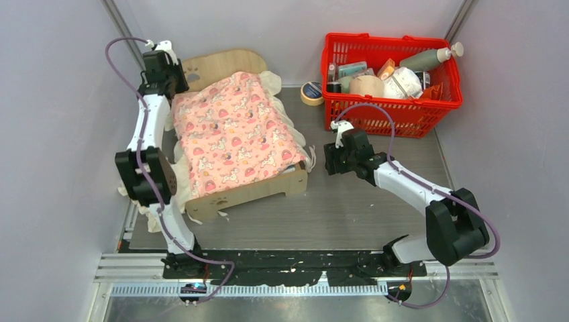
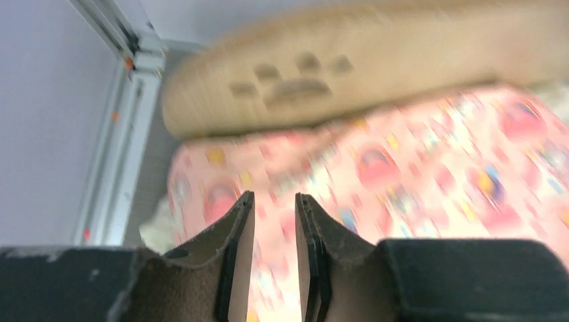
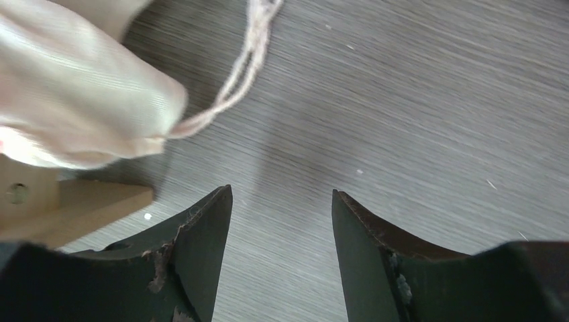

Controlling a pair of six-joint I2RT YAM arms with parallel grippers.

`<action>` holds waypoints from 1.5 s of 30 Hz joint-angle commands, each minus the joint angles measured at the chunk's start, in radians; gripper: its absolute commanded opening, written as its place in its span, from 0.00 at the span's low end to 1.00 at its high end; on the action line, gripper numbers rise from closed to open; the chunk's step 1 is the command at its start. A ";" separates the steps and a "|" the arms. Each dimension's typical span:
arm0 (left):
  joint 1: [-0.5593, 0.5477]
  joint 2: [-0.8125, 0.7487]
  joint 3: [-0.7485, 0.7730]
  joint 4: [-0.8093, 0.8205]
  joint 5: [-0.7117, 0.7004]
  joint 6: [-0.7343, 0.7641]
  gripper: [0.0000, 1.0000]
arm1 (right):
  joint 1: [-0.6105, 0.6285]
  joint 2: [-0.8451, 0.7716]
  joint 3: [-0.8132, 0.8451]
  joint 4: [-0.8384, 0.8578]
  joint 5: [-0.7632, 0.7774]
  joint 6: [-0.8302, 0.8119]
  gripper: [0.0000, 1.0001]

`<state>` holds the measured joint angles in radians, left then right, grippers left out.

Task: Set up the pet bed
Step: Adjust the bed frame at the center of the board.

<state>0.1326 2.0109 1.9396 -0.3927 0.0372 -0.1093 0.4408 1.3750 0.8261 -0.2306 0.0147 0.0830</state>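
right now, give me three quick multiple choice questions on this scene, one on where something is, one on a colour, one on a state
1. The tape roll lies:
A. between the pet bed and the red basket
B. inside the basket
C. on top of the bed

2. The blanket spread over the bed is mostly:
A. blue
B. green
C. pink

3. The right gripper is:
A. shut on the blanket
B. open and empty
C. shut on the tape roll

Answers:
1 A, the roll sits on the table in the gap between the bed and the basket.
2 C, the top view shows a pink print with a cream frill.
3 B, the wrist view shows its fingers apart with only bare table between them.
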 commanded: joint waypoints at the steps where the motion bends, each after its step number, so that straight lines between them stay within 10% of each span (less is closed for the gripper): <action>1: -0.062 -0.350 -0.259 0.101 0.070 -0.069 0.33 | 0.052 0.042 0.050 0.162 -0.098 0.035 0.62; 21: -0.651 -1.116 -0.950 -0.160 -0.223 -0.159 0.35 | 0.684 0.083 0.026 0.303 0.050 0.299 0.62; 34: -0.711 -1.126 -0.997 -0.230 -0.217 -0.079 0.38 | 0.501 -0.187 -0.107 0.267 -0.003 0.247 0.59; 45: -0.745 -0.997 -0.991 -0.233 -0.185 0.028 0.43 | 0.447 0.050 -0.126 0.558 -0.304 0.258 0.63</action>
<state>-0.5964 0.9657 0.9382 -0.6205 -0.1310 -0.1207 0.8928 1.3472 0.6693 0.1818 -0.1707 0.3470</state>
